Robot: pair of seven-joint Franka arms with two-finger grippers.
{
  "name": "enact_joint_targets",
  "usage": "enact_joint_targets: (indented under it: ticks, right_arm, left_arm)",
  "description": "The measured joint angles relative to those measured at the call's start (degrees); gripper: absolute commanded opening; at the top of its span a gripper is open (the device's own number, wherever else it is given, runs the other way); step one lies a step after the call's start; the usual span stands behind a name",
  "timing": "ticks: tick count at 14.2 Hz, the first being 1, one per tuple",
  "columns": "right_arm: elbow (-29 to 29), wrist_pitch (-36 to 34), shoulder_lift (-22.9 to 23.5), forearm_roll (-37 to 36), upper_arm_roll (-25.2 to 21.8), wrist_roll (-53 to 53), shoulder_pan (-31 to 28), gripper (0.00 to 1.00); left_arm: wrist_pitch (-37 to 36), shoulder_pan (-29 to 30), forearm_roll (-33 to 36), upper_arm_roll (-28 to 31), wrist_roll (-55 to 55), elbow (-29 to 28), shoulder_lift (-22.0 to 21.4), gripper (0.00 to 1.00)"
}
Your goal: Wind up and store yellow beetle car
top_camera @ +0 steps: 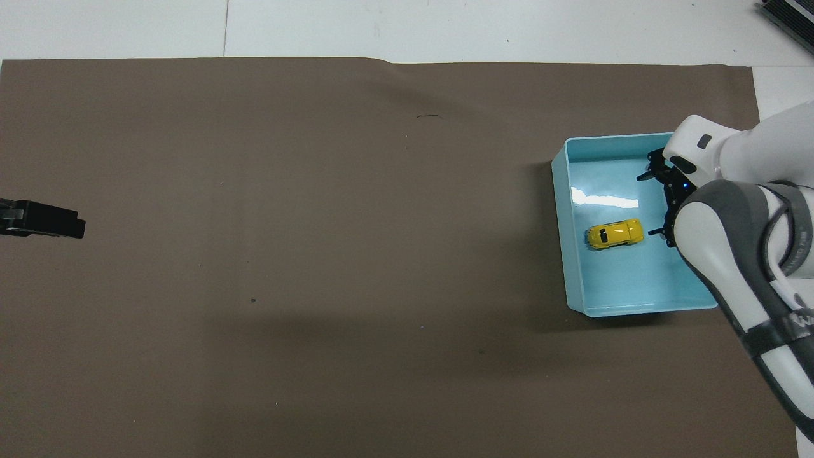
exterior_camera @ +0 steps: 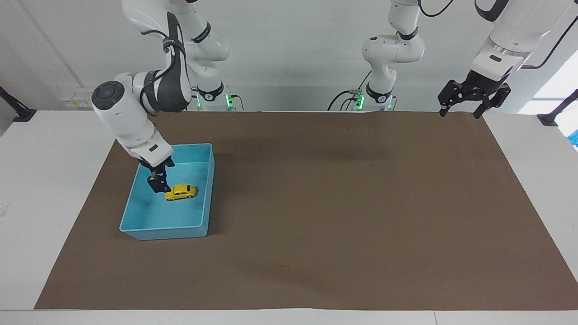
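Note:
The yellow beetle car [exterior_camera: 180, 192] stands on its wheels on the floor of the blue bin [exterior_camera: 163, 234], free of any gripper. It also shows in the overhead view [top_camera: 614, 234], inside the bin [top_camera: 559, 248]. My right gripper [exterior_camera: 156, 184] is open and empty, raised a little over the bin just beside the car, not touching it; in the overhead view the right gripper [top_camera: 661, 207] has its fingers spread wide. My left gripper [exterior_camera: 459, 113] is open and empty and waits in the air over the mat's edge at the left arm's end; only its tip [top_camera: 41, 219] shows from overhead.
A brown mat [exterior_camera: 343, 203] covers the table. The bin stands on it at the right arm's end. White table margins [exterior_camera: 49, 180] run along the mat's ends.

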Motion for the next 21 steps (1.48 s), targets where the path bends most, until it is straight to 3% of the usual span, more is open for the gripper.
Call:
enact_joint_targets:
  ticks: [5, 14, 21]
  right_arm:
    - [3.4, -1.3, -1.6, -0.1, -0.1, 0.0, -0.7, 1.0]
    - [3.6, -2.9, -6.8, -0.1, 0.7, 0.0, -0.9, 1.0]
    - [3.6, -3.1, -7.2, 0.0, 0.4, 0.0, -0.6, 1.0]
  left_arm:
    - [0.0, 0.0, 0.0, 0.0, 0.0, 0.0, 0.0, 1.0]
    - [0.0, 0.0, 0.0, 0.0, 0.0, 0.0, 0.0, 1.0]
    - [0.0, 0.0, 0.0, 0.0, 0.0, 0.0, 0.0, 1.0]
